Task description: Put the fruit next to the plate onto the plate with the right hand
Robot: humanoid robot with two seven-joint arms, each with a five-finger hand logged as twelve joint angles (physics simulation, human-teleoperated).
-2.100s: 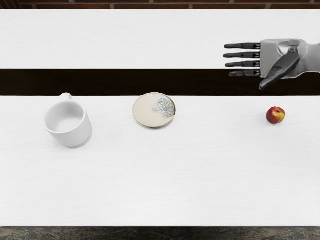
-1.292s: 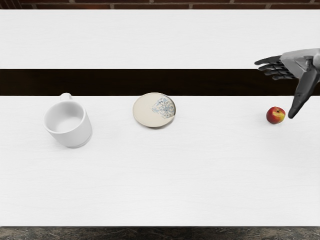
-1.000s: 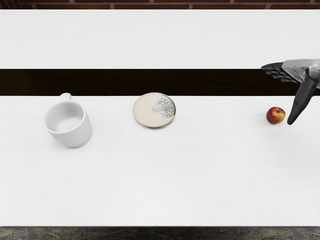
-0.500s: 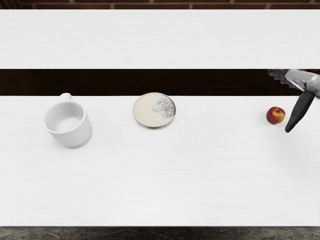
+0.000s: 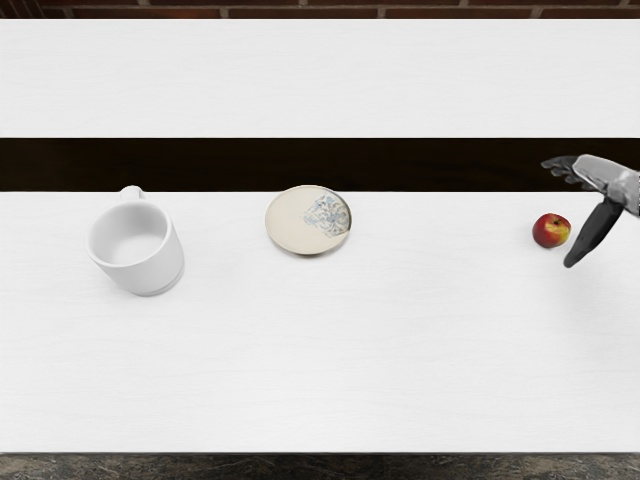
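Note:
A small red and yellow apple [image 5: 551,230] lies on the white table at the far right. A cream plate [image 5: 308,219] with a blue-grey pattern sits near the table's middle, well to the left of the apple. My right hand [image 5: 588,205] comes in from the right edge, just right of the apple and apart from it. Its fingers are spread, the dark thumb pointing down beside the fruit. The hand holds nothing. The left arm does not show.
A white mug [image 5: 134,246] stands on the left side of the table [image 5: 330,350], upright. A dark gap separates this table from a second white surface [image 5: 300,75] behind it.
The right hand has swung from palm-out above the far surface to the right and down, ending low beside the apple. The apple, plate and mug have not moved.

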